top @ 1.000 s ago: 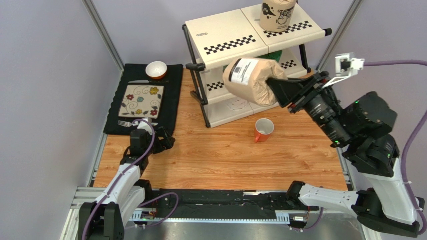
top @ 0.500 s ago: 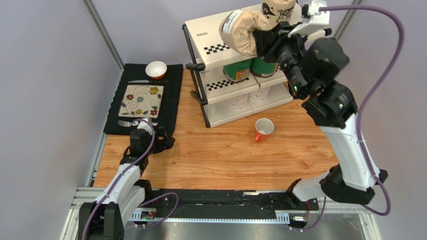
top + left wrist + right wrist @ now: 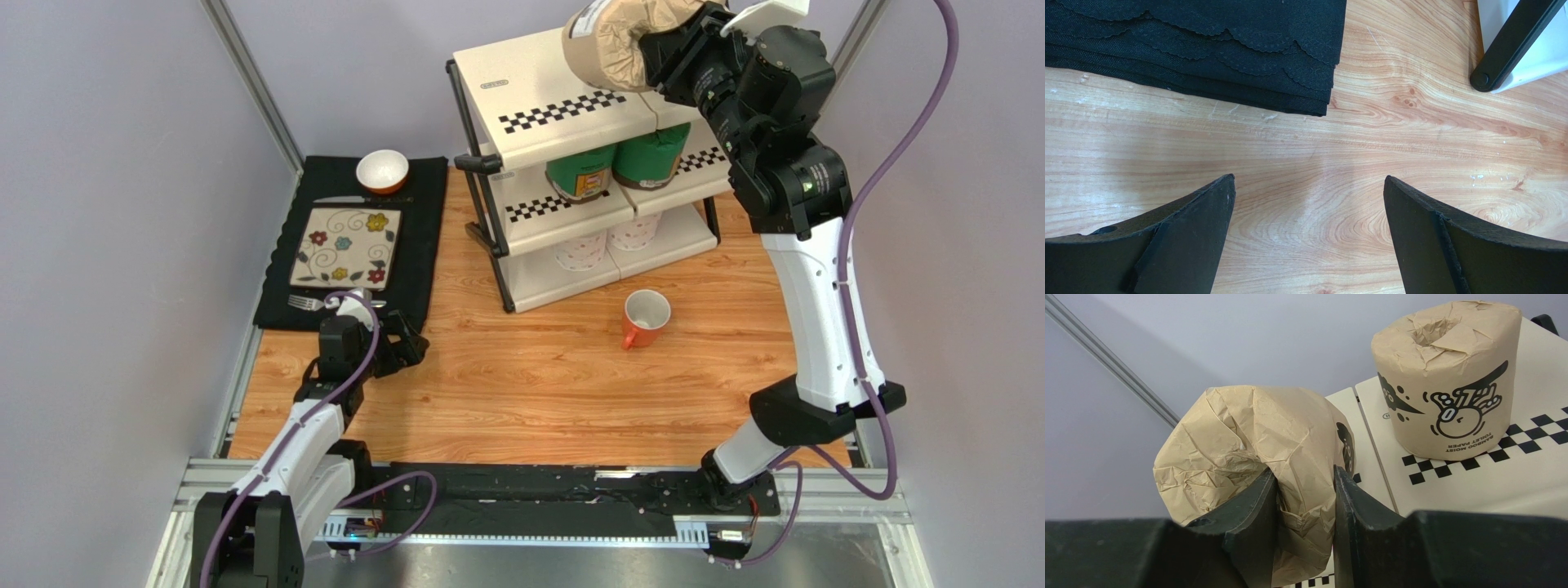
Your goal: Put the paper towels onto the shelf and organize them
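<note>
Left: black scalloped fabric placemat (image 3: 423, 233) carrying a floral plate. The left gripper (image 3: 1309, 184) is parked just off the mat's near corner over bare wood, jaws wide and nothing between them. Same pose as a second ago.

Middle: three-tier shelf (image 3: 540, 74), black tube frame with cream panels and checkered strips. Two green wrapped rolls (image 3: 580, 172) sit on the middle tier and two white wrapped rolls (image 3: 577, 255) on the bottom tier. The orange ceramic mug (image 3: 644, 316) stands on the table in front of the shelf, apart from it.

Right: all the change is here. A second ago the right arm carried the brown kraft-wrapped roll (image 3: 613, 43) high, in front of the shelf. It has now swung back, so the roll hangs over the left panel of the top tier, towards the rear. The right gripper (image 3: 1306, 478) is closed narrow, pinching the roll's wall at its end. The roll lies on its side, tilted, just ahead of the fingertips and to their left in the wrist view. Can't tell whether it touches the panel yet. The second kraft roll (image 3: 1447, 380), with a printed label, stands upright on the right panel, to the right of the held one and apart from it. The arm hides it in the top view.

My read: five are shelved and this is the last, now at the placement step. It wants standing upright beside its twin before release. A grip on wrap alone could slip.
</note>
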Action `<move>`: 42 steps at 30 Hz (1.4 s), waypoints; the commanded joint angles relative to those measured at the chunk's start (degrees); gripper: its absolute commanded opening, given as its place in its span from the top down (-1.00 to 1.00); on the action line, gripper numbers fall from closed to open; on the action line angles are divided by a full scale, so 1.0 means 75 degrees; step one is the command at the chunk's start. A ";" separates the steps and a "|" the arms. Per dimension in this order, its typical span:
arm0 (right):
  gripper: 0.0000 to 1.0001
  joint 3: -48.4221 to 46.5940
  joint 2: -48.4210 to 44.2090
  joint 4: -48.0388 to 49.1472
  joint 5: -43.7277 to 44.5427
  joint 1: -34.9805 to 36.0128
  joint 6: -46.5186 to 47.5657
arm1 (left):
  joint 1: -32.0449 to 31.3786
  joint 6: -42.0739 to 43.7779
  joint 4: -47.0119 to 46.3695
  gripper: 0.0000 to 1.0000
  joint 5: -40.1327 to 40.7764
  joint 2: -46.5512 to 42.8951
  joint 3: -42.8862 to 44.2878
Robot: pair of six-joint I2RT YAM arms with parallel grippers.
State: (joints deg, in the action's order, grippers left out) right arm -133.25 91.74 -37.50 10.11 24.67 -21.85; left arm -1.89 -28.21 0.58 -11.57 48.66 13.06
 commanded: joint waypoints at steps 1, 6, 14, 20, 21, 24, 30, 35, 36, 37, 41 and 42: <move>0.39 -0.0432 -0.0045 0.0347 -0.0492 -0.0043 -0.0333 | 0.0041 -0.0059 -0.0241 -0.98 -0.0109 0.0015 0.0099; 0.39 -0.0362 -0.0045 0.0148 -0.0457 -0.0125 -0.0287 | 0.0041 -0.0059 -0.0253 -0.98 -0.0109 0.0004 0.0099; 0.38 0.0165 -0.0197 0.0113 -0.0117 -0.0207 -0.0099 | 0.0041 -0.0059 -0.0265 -0.98 -0.0109 0.0004 0.0099; 0.37 0.0212 -0.0174 -0.0016 0.0081 -0.0242 -0.0017 | 0.0030 -0.0071 -0.0276 -0.99 -0.0121 0.0015 0.0087; 0.37 0.0305 -0.0197 -0.0016 0.0151 -0.0253 -0.0017 | 0.0041 -0.0071 -0.0265 -0.98 -0.0133 0.0015 0.0098; 0.33 0.0388 -0.0221 -0.0016 0.0258 -0.0254 0.0030 | 0.0041 -0.0071 -0.0276 -0.99 -0.0133 0.0027 0.0110; -0.02 0.0306 -0.0128 -0.0028 0.0234 -0.0335 0.0018 | 0.0041 -0.0071 -0.0253 -0.98 -0.0156 0.0015 0.0099; -0.30 0.0247 -0.0010 0.0066 0.0211 -0.0371 0.0018 | 0.0041 -0.0071 -0.0253 -0.98 -0.0145 0.0015 0.0110; -0.32 0.0236 0.0013 0.0101 0.0211 -0.0382 0.0018 | 0.0041 -0.0071 -0.0265 -0.98 -0.0156 0.0004 0.0099; -0.36 0.0212 0.0071 0.0136 0.0211 -0.0417 0.0018 | 0.0041 -0.0071 -0.0265 -0.98 -0.0145 0.0015 0.0099; -0.38 -0.0068 0.0294 0.0183 0.0082 -0.0511 -0.0028 | 0.0041 -0.0071 -0.0265 -0.98 -0.0156 0.0027 0.0099; -0.38 -0.0116 0.0364 0.0195 0.0070 -0.0535 -0.0040 | 0.0041 -0.0071 -0.0265 -0.98 -0.0156 0.0027 0.0099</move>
State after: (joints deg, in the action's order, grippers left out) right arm -130.82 92.58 -39.31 11.20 21.52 -22.26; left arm -1.89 -28.23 0.54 -11.94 48.77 13.06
